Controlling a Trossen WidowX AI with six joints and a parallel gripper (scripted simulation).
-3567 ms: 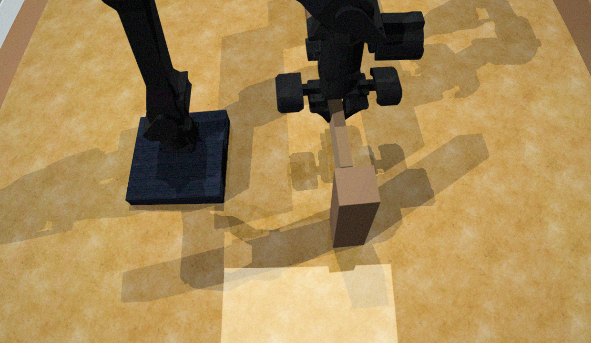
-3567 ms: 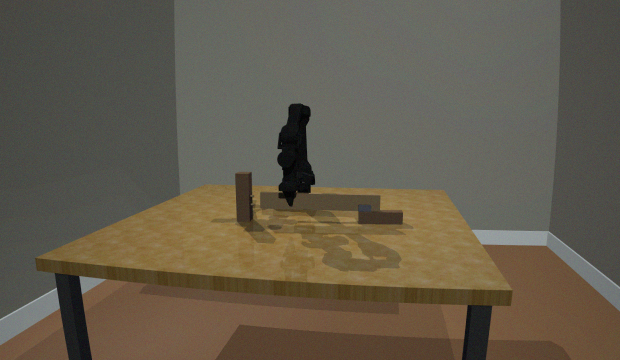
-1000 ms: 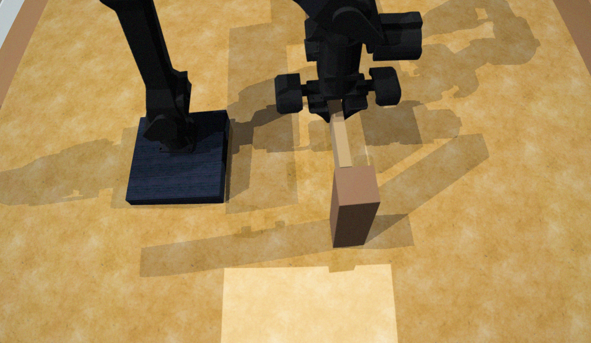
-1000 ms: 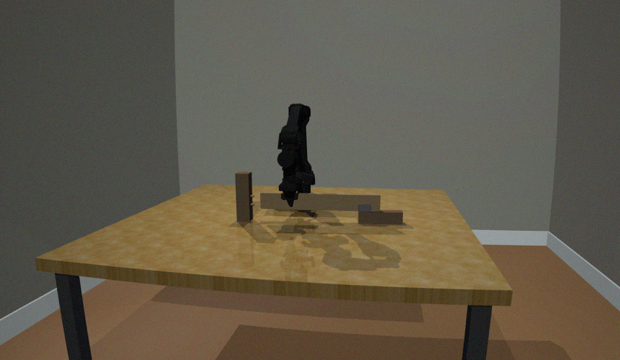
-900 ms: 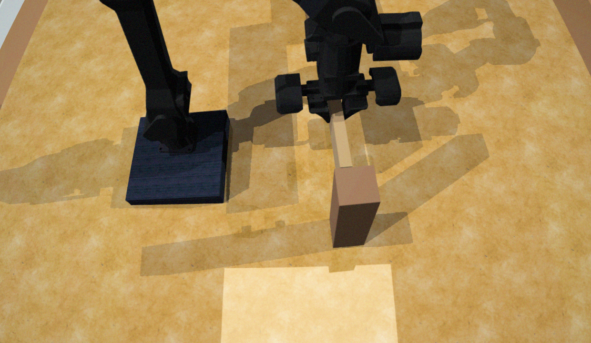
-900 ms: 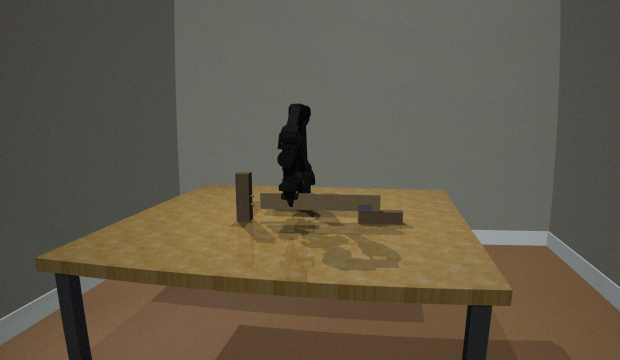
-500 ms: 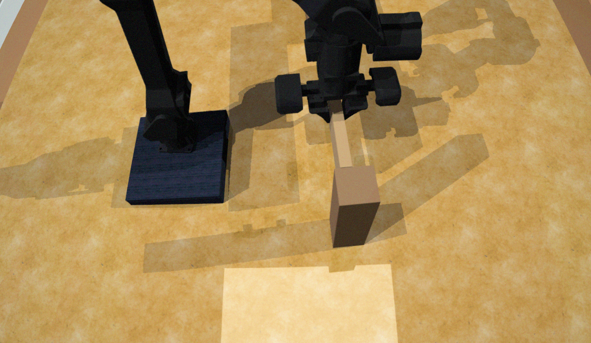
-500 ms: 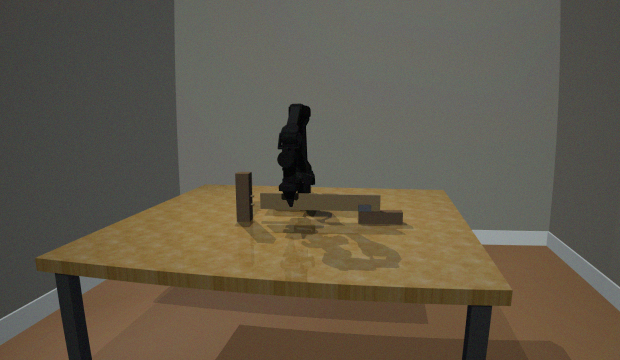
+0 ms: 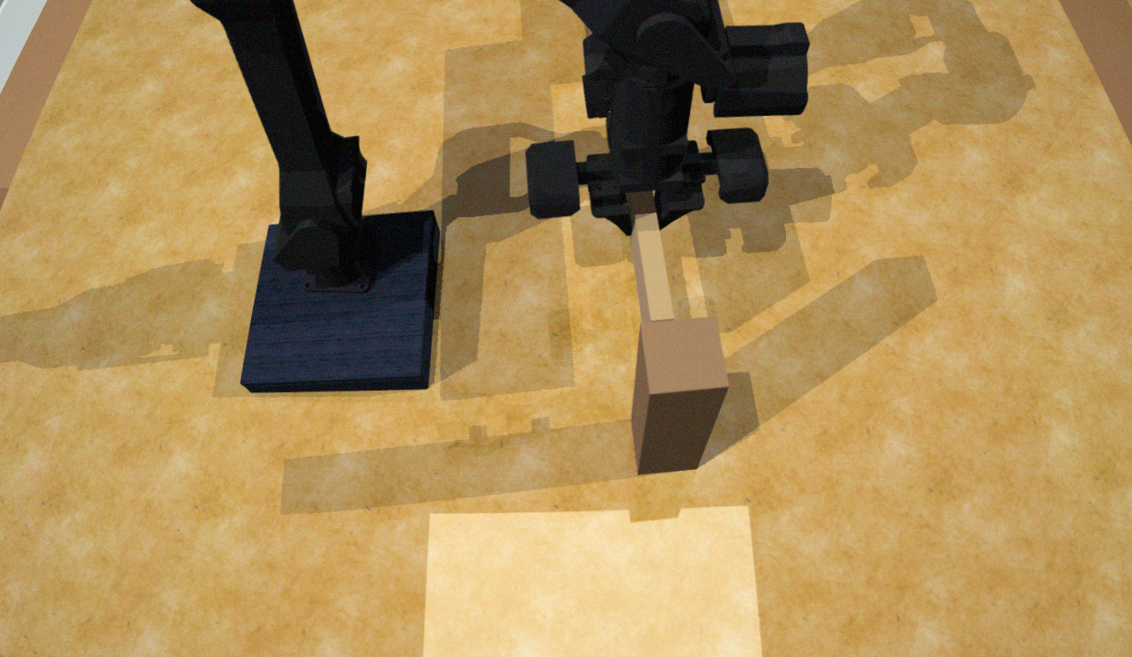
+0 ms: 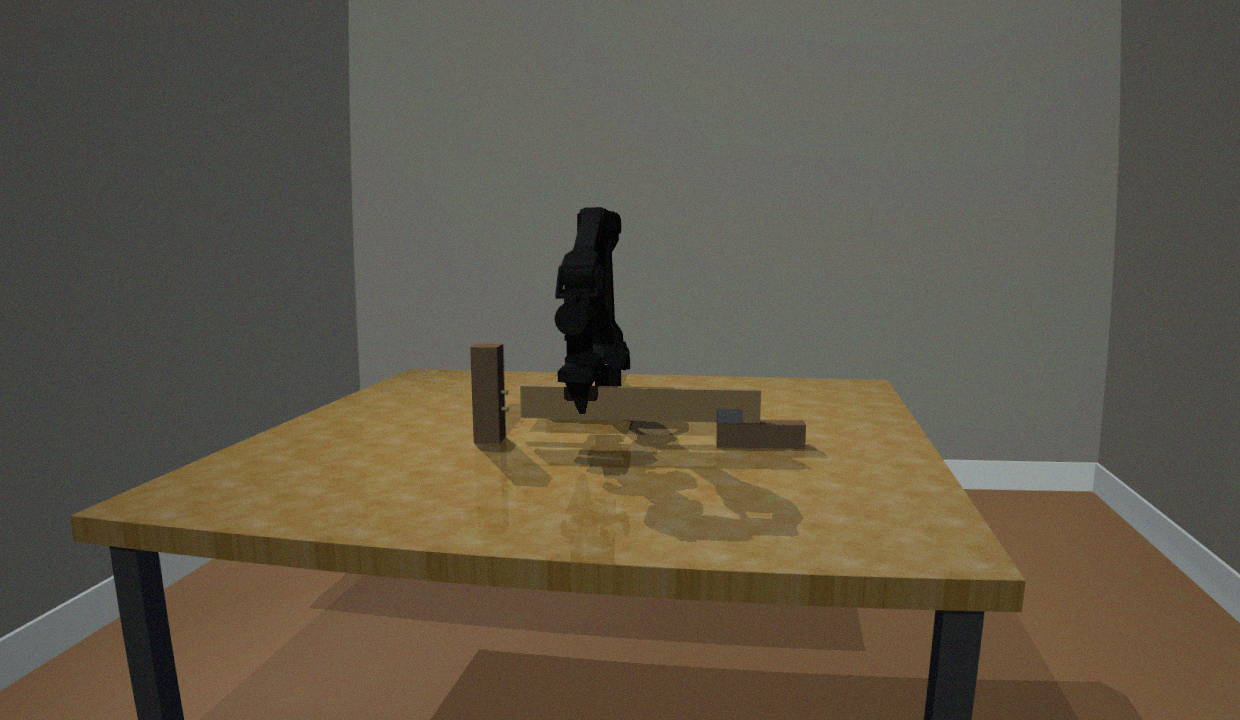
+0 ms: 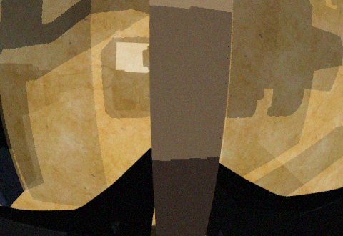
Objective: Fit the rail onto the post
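The long wooden rail (image 9: 655, 281) (image 10: 669, 404) (image 11: 189, 86) is off the table and looks about level in the exterior view. My gripper (image 9: 644, 226) (image 10: 581, 407) (image 11: 171, 154) is shut on the rail, nearer its post end. The upright wooden post (image 9: 684, 355) (image 10: 487, 394) stands beyond that end. Its upper peg (image 10: 505, 392) and lower peg (image 10: 505, 409) show in a small gap, clear of the rail end and within its height span. The rail's far end sits at the grey-blue bracket (image 10: 729, 415) on the low footboard block (image 10: 760, 436). The holes are hidden.
The arm's dark blue base board (image 9: 340, 338) lies to the left of the rail and post in the top view. The arm reaches over to the rail from there. The table (image 10: 382, 501) carries overlapping shadows and a bright light patch.
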